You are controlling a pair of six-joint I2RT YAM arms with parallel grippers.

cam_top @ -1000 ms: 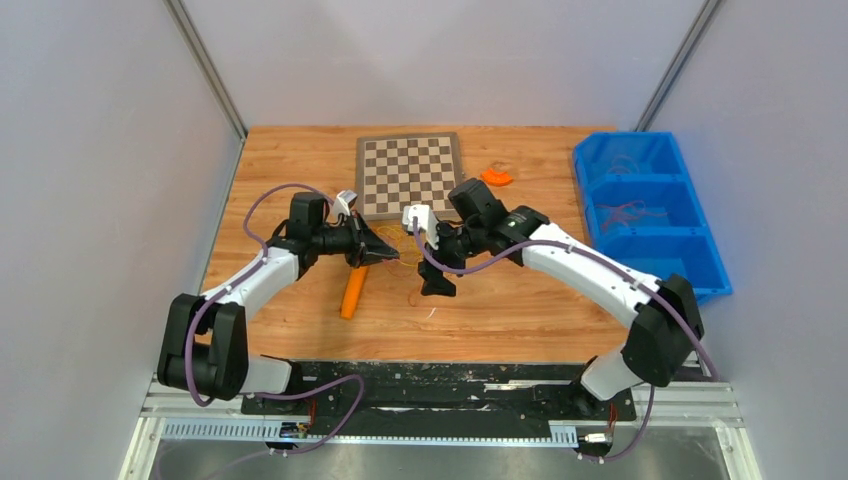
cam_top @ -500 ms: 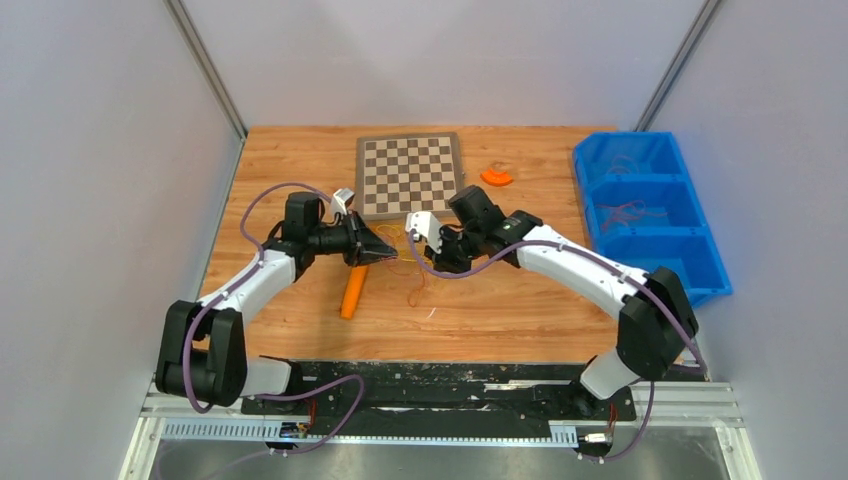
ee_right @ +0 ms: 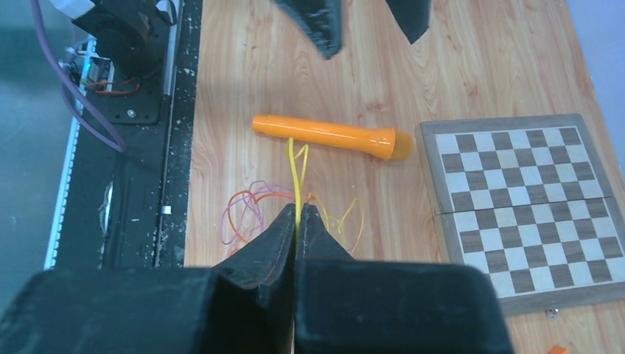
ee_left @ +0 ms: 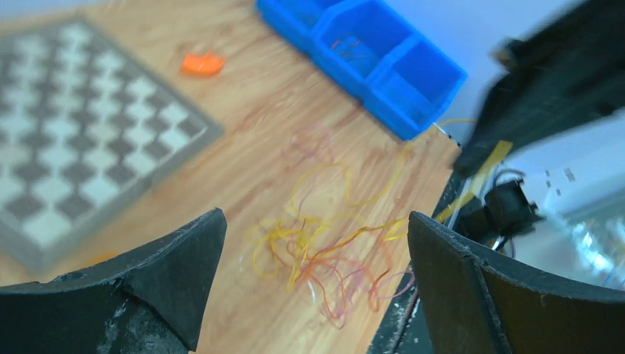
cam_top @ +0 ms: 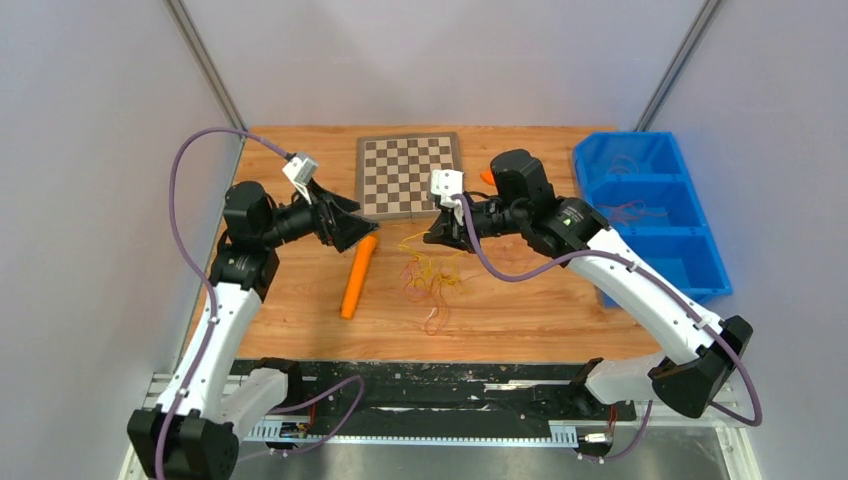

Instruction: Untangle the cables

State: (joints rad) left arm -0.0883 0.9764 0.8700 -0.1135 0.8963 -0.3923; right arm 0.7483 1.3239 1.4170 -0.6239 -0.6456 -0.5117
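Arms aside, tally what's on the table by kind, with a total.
cable tangle: 1 (strands too fine to count)
orange stick: 1
chessboard: 1
small orange piece: 1
blue bin, three compartments: 1
Total: 5

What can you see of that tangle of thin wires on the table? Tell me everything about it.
The wires are very thin, limp strands in yellow, orange and reddish-purple, looped into a loose, open tangle. Most of it lies flat on the wooden table, just right of the orange stick. One yellow strand rises from the heap to the right tool, which is shut on it.
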